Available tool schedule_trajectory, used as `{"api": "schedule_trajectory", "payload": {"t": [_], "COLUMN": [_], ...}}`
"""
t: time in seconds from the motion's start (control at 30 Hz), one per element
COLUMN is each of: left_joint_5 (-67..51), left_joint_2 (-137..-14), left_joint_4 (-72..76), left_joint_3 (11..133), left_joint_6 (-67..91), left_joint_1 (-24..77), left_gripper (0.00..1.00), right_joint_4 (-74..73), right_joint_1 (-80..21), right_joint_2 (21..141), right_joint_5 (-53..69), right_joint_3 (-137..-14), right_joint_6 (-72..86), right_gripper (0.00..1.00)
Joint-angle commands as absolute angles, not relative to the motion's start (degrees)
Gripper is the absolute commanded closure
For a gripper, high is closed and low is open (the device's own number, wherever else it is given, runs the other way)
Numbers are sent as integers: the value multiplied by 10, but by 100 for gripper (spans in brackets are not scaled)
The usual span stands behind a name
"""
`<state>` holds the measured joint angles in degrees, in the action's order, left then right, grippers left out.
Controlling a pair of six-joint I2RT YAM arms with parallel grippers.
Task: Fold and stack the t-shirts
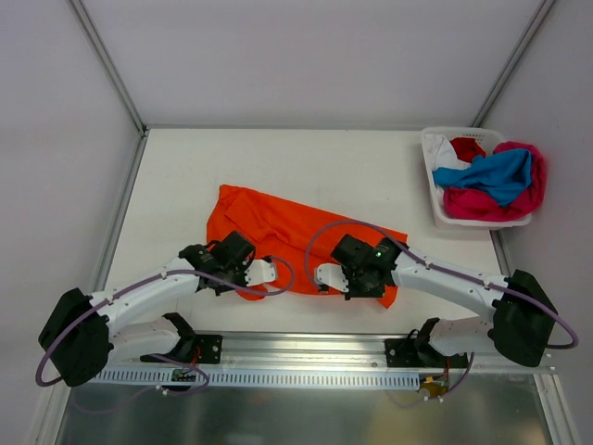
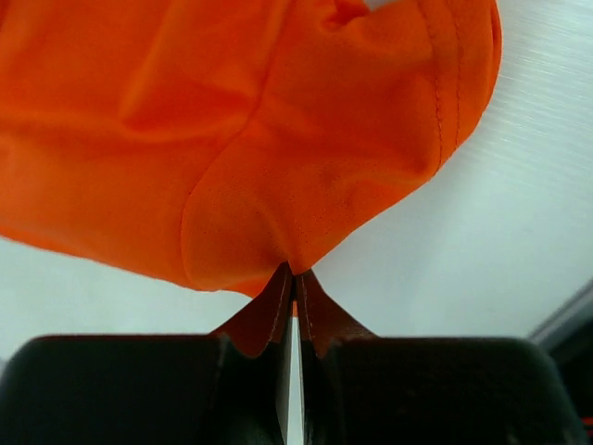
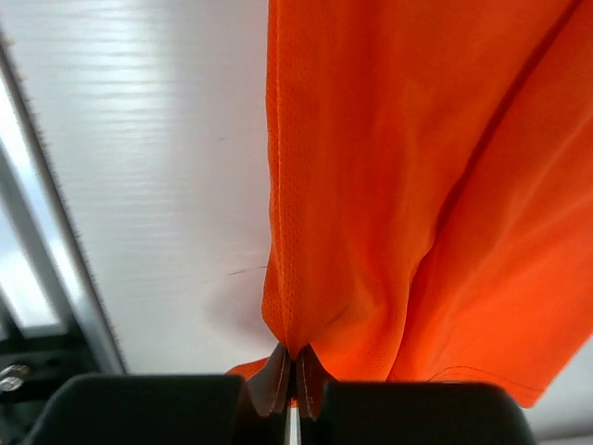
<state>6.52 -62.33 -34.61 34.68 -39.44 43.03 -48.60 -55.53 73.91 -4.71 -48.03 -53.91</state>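
An orange t-shirt (image 1: 278, 227) lies crumpled across the middle of the white table. My left gripper (image 1: 248, 275) is shut on its near left edge; in the left wrist view the cloth (image 2: 306, 139) bunches up from between the closed fingertips (image 2: 278, 306). My right gripper (image 1: 345, 276) is shut on the near right edge, where the orange fabric (image 3: 417, 185) rises from the pinched fingertips (image 3: 278, 371). More t-shirts, a blue one (image 1: 491, 174), a magenta-pink one (image 1: 482, 204), a red one (image 1: 466, 146) and a white one (image 1: 441, 150), are heaped in the basket.
A white plastic basket (image 1: 432, 199) stands at the table's far right corner. A metal rail (image 1: 306, 348) runs along the near edge by the arm bases. Grey frame posts (image 1: 109, 65) rise at the back corners.
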Motion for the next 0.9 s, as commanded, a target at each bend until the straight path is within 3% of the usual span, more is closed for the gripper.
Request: {"api": "schedule_trajectory", "payload": {"t": [0.0, 0.3, 0.87], "left_joint_5": [-32, -65, 128], "left_joint_2": [-649, -660, -582], "left_joint_4": [-447, -536, -527], "left_joint_3": [377, 420, 563], "left_joint_6": [-354, -349, -403], "left_joint_1": [425, 425, 366], "left_gripper": [100, 100, 100], "right_joint_4": [-564, -609, -621], "right_joint_1": [-554, -541, -400], "right_joint_2": [744, 742, 698], "right_joint_5": [36, 44, -69], "right_joint_3": [-507, -500, -546], "right_joint_6": [-526, -532, -607], "right_gripper": [100, 100, 100]}}
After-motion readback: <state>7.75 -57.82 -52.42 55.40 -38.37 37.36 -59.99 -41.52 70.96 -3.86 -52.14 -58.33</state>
